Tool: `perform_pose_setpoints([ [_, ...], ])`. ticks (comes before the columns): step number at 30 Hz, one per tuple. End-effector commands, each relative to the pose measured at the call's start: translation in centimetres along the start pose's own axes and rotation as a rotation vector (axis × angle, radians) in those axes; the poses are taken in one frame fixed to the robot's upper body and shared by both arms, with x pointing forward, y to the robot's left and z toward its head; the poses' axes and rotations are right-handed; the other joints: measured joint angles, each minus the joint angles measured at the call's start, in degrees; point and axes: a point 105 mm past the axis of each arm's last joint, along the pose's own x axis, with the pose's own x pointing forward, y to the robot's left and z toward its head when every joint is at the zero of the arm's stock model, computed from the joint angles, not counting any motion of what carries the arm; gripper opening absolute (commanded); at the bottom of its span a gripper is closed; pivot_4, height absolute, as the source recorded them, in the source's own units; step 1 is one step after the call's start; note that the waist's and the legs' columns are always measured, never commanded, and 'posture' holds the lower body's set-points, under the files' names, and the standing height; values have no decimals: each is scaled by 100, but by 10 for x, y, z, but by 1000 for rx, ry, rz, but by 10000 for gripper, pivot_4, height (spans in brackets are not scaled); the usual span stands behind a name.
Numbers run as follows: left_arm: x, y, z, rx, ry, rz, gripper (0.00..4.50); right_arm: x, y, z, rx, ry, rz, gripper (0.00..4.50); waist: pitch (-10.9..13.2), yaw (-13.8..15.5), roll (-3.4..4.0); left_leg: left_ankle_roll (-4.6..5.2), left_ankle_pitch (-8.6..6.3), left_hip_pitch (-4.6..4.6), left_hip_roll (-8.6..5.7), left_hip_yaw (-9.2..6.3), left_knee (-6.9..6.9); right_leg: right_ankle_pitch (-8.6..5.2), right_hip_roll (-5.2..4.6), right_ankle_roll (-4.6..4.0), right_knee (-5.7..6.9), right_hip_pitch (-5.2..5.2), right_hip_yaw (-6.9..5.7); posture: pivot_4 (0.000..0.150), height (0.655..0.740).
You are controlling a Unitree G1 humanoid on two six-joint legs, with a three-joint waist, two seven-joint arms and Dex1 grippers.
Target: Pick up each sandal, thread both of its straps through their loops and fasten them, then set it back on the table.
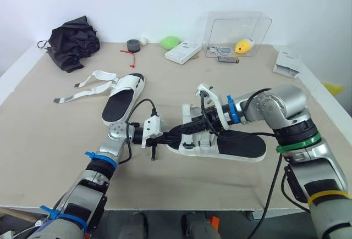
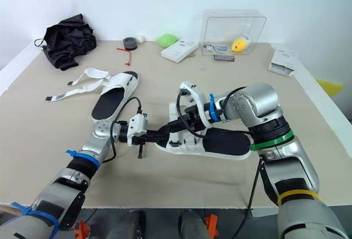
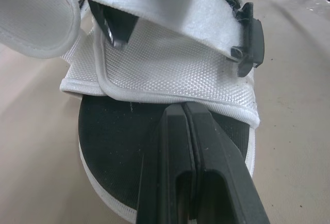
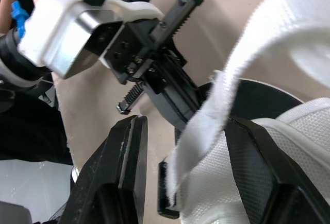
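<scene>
One white sandal with a black insole [image 1: 236, 148] lies flat at the middle of the table [image 1: 49, 156]. My left gripper [image 3: 183, 112] is shut, and its tips rest on the insole at the edge of the white front upper [image 3: 170, 64]. My right gripper [image 4: 185, 126] is open over the sandal's front, with a loose white strap [image 4: 206, 116] hanging between its spread fingers [image 4: 121, 167]. In the head views both grippers meet at the sandal's toe end [image 1: 187, 132]. A second sandal [image 1: 124, 99] lies further back on the left, its straps [image 1: 82, 88] unfastened and spread on the table.
A black cloth [image 1: 71, 44] is heaped at the back left corner. Along the back edge stand a tape roll [image 1: 133, 45], a green object [image 1: 170, 42], a white box [image 1: 184, 52] and a clear container [image 1: 237, 33]. A booklet [image 1: 287, 63] lies at the back right.
</scene>
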Motion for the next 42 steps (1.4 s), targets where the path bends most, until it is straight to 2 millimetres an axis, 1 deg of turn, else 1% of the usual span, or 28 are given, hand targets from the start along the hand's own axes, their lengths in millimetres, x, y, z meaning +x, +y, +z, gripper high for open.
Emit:
perform_pose_setpoints([
  [1, 0, -21, -32, -100, 106, -50, 0, -5, 4, 8, -36, -41, -3, 454, 0, 0, 0, 0, 0, 0, 0, 0, 0, 0, 0, 0, 0, 0, 0, 1500, 7400],
  [7, 0, -20, -31, -101, 106, -49, 0, -6, 10, 4, -54, -28, 21, 454, 0, 0, 0, 0, 0, 0, -1, 0, 0, 0, 0, 0, 1, 0, 0, 1500, 7400],
  [11, 0, -19, -31, -101, 104, -45, 0, 2, 14, -18, -91, 71, 21, 454, -1, 4, 1, 0, 0, 0, -2, -1, 0, -1, 0, 1, 1, 1, 1, 1500, 7400],
  [13, 1, -19, -30, -100, 102, -44, 0, 4, 16, -25, -98, 95, 25, 454, -1, 5, 1, 0, 0, -1, -2, -4, 0, -2, 0, 1, 0, 2, 0, 1500, 7400],
  [18, 0, -17, -30, -99, 100, -42, 0, 10, 22, -38, -106, 130, 47, 454, -1, 4, 1, 0, 0, 0, -2, -3, 1, -2, 0, 1, 1, 3, 1, 1500, 7400],
  [23, 0, -16, -29, -97, 99, -41, 0, 14, 32, -52, -180, 157, 73, 454, -2, 4, 2, 0, 0, 1, -2, -7, 2, -3, 1, 1, 1, 5, -3, 1500, 7400],
  [26, 0, -15, -28, -96, 99, -41, 0, 13, 30, -52, -200, 140, 58, 454, -2, 4, 2, 0, 0, 1, -2, -9, 1, -5, 2, 1, 1, 6, -5, 1500, 7400],
  [28, 1, -15, -28, -95, 100, -43, 0, 8, 28, -45, -183, 96, 53, 7046, -2, 4, 2, 0, 0, 2, -2, -9, 1, -5, 3, 1, 1, 7, -5, 1500, 7400],
  [29, 1, -15, -28, -95, 99, -44, 0, 6, 29, -42, -181, 81, 62, 7863, -2, 4, 2, 0, 0, 2, -2, -9, 1, -5, 3, 0, 1, 7, -5, 1500, 7400],
  [31, 1, -15, -28, -95, 99, -46, 0, -2, 28, -35, -202, 70, 41, 16399, -2, 8, 2, 0, 0, 2, -2, -10, 1, -5, 3, 0, 1, 7, -5, 1500, 7400],
  [32, 2, -15, -27, -94, 98, -48, 0, -8, 29, -31, -210, 63, 37, 21722, -2, 10, 2, 0, 0, 1, -3, -9, 2, -4, 2, 0, 1, 7, -5, 1500, 7400],
  [33, 2, -15, -27, -94, 97, -49, 0, -13, 29, -28, -210, 55, 36, 24749, -2, 12, 2, 0, 0, 1, -4, -9, 3, -4, 1, 0, 1, 7, -4, 1500, 7400],
  [37, 4, -14, -27, -93, 94, -53, 0, -38, 43, -20, -245, -1, 83, 24749, -2, 24, 2, 0, 0, -1, -4, -7, 6, -4, -3, 1, 0, 6, -3, 1500, 7400],
  [40, 5, -14, -27, -93, 92, -54, 0, -51, 56, -25, -291, -20, 118, 24749, -2, 50, 2, 0, 0, 0, -3, -11, 5, -4, 0, 0, 1, 7, -7, 1500, 7400],
  [42, 5, -14, -27, -95, 91, -52, 0, -57, 70, -31, -318, -34, 159, 24749, -2, 61, 3, 0, 0, -1, -2, -14, 5, -6, 2, -1, 1, 8, -9, 1500, 7400],
])
